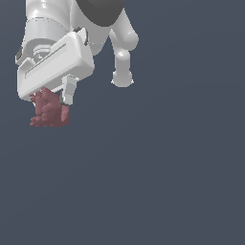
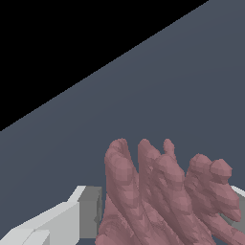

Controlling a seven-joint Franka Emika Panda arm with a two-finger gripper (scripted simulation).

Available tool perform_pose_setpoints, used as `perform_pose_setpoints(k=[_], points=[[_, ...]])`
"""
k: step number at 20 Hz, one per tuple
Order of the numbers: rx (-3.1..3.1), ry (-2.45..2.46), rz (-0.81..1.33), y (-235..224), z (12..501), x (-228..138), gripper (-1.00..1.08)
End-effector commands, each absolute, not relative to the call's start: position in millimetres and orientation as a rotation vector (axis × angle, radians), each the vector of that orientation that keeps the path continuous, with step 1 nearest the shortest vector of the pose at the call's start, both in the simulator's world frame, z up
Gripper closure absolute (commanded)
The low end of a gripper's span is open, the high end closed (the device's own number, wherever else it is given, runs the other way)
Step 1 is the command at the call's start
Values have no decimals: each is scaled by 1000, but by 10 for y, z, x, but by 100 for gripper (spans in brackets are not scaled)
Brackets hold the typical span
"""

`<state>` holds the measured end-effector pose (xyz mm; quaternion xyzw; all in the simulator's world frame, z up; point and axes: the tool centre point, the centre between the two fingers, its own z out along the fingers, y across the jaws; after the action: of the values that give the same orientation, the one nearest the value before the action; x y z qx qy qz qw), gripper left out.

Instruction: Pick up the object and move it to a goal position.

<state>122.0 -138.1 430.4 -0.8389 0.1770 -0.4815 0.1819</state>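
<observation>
One white robot arm (image 1: 72, 28) fills the upper left of the exterior view, and it carries one white box-shaped gripper (image 1: 50, 103). One small dull dark-red knobbly cluster (image 1: 49, 111) hangs just beneath it, at the left of the frame. One flat grey-blue surface (image 1: 167, 167) lies behind everything. In the wrist view, the same single dark-red cluster (image 2: 162, 196) sits low in the frame, with two pale fingers (image 2: 72, 217) counted, one at each side of it; the far one shows only as a sliver at the frame's right edge.
</observation>
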Motion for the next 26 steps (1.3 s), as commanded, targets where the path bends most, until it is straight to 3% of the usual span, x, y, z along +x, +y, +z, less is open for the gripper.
perform_pose_setpoints(k=[1,14,26], points=[[-2341,487,-1389,-1421,4433,1211,108],[-2225,436,-1504,-1589,4936,1137,108],[-2197,422,-1528,-1625,5041,1115,108]])
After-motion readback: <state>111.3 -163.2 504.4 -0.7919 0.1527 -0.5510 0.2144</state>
